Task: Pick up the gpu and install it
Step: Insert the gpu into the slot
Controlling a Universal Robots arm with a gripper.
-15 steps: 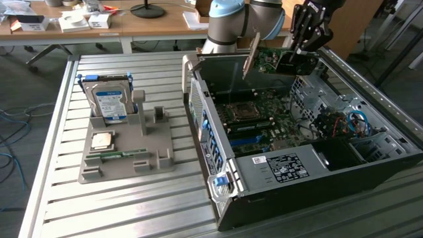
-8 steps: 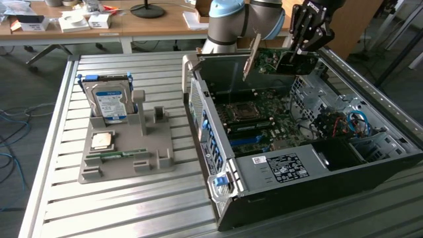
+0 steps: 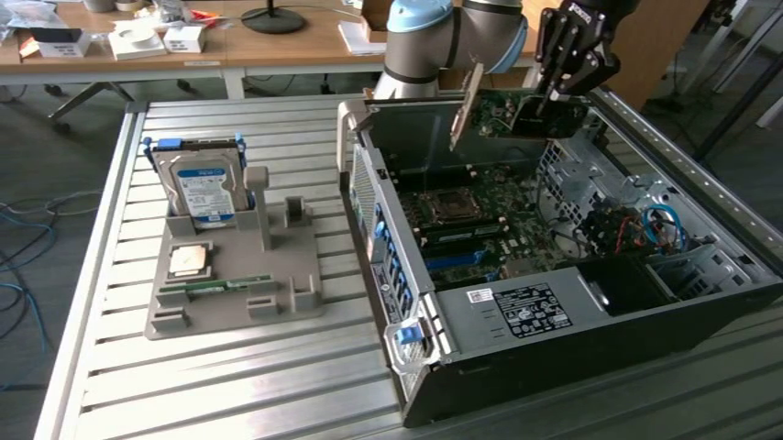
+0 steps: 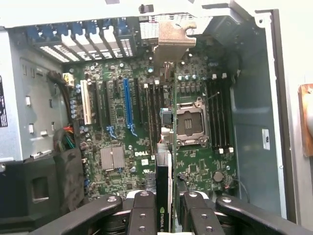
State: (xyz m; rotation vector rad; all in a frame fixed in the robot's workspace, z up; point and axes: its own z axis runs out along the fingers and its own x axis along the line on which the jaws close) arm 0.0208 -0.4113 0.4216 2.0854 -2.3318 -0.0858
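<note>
Gripper (image 3: 556, 92) is clamped on the gpu (image 3: 501, 112), holding it edge-on above the open computer case (image 3: 490, 341). Its silver bracket (image 4: 171, 41) hangs over the motherboard (image 4: 195, 166).

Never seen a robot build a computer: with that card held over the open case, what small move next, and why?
Probably a slow descent, keeping the gpu parallel to the expansion slots. The end effector grips it upright above the case, clear of the motherboard, bracket toward the rear wall.

Black claw (image 3: 556, 96), dark green gpu (image 3: 496, 112), silver bracket (image 3: 463, 105), green motherboard (image 3: 490, 229).
</note>
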